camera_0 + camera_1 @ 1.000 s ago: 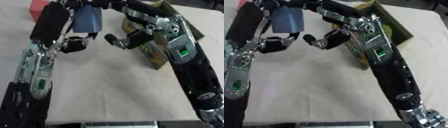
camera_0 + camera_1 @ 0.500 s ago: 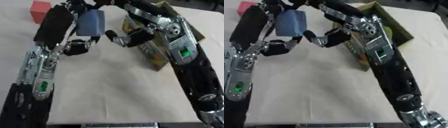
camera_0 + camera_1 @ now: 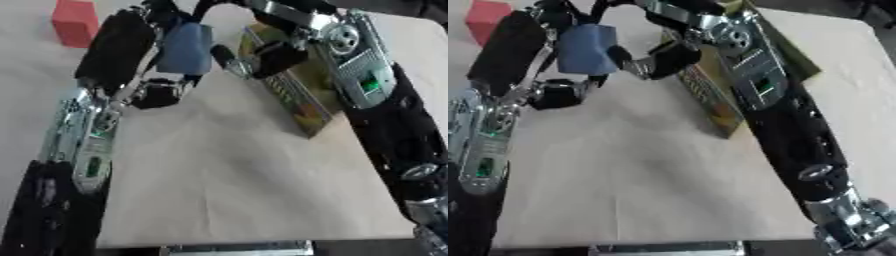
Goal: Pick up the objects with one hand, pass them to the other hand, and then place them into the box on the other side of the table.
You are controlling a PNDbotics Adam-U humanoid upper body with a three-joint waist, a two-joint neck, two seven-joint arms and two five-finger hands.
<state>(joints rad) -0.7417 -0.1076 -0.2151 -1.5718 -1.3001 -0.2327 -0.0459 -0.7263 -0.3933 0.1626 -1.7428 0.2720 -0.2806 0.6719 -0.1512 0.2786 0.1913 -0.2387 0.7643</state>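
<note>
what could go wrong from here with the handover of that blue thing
1. The blue block is held up off the table in the left hand. The right hand is close, but whether it grips the block cannot be told; an early release could drop it.
2. The right arm hangs low over the box and might knock its wall.

Blue block [image 3: 186, 48], red block [image 3: 73, 22], olive-green box [image 3: 293, 95].

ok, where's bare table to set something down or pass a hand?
Free: the wide near half of the table, between both forearms. Crowded: the far middle, where the left hand, blue block, right hand and box bunch.
</note>
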